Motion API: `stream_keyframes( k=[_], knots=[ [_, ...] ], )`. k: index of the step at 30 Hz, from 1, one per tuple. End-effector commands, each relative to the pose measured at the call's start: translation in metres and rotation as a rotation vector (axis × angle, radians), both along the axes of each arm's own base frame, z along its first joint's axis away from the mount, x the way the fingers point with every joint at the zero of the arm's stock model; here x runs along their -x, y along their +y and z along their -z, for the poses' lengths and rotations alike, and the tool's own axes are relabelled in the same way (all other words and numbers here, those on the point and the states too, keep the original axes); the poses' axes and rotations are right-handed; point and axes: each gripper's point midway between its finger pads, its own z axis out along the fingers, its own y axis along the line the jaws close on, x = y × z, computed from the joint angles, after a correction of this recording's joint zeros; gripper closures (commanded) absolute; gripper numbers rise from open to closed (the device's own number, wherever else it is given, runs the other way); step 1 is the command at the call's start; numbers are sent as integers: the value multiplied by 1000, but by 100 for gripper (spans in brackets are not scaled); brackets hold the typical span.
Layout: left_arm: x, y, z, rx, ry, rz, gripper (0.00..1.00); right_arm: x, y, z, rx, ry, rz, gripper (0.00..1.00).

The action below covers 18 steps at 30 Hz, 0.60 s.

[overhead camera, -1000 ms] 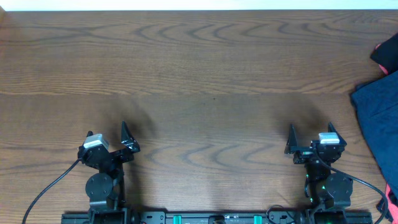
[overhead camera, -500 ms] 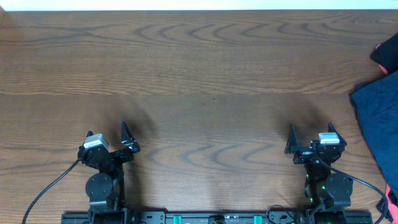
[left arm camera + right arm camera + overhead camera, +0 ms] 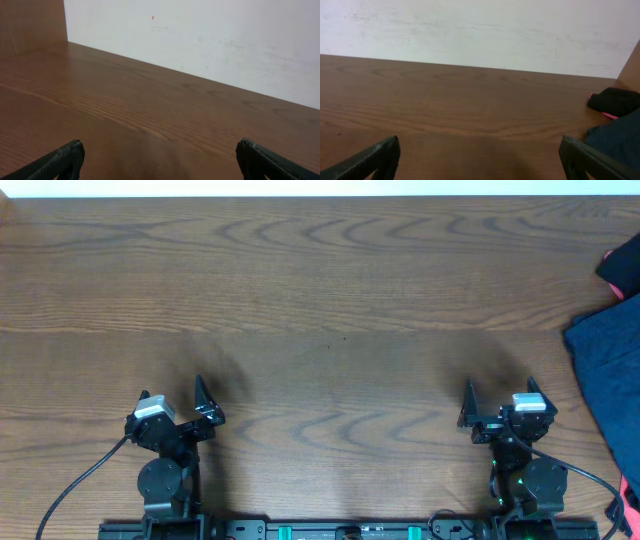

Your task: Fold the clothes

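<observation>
Item: navy shorts, bunched and partly out of frame, lying right of the right gripper. Probably soft, light and limp; pinch the waistband or hem corners. Right gripper and left gripper: jaws wide, empty.

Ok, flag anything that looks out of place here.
The navy clothes lie off at the table's right edge, partly outside the overhead view, not in the middle. A black and pink item sits just beyond them. Nothing else stands out.

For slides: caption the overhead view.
Left pincer and right pincer sit open; navy clothes lie at far right.
</observation>
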Motion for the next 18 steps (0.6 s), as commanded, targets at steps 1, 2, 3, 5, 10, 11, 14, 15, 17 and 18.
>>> stream_keyframes(
  k=[1,2,3,5,10,11,14,15,17,18],
  knots=[
    [2,5,17,-9,56,-29,2,0,5,0,6,-2,-25,1],
    [2,5,17,-8,54,-28,2,1,7,0,5,-1,-39,1],
    [2,5,17,-8,54,-29,2,1,11,0,4,-1,-61,1],
    [2,5,17,-8,57,-27,2,1,16,0,2,-4,-93,1],
    [0,-2,20,-3,65,12,2,2,26,-9,-57,-33,-146,1],
    [0,-6,20,0,65,38,2,2,28,-15,-101,-55,-155,1],
    [-2,-22,19,15,59,127,2,3,31,-34,-225,-119,-180,1],
    [-2,-29,17,20,54,169,2,4,34,-38,-231,-131,-199,1],
    [-2,-43,10,26,36,247,2,8,46,-46,-229,-157,-273,1],
    [-2,-48,4,26,20,278,2,10,51,-49,-228,-160,-303,1]
  ],
)
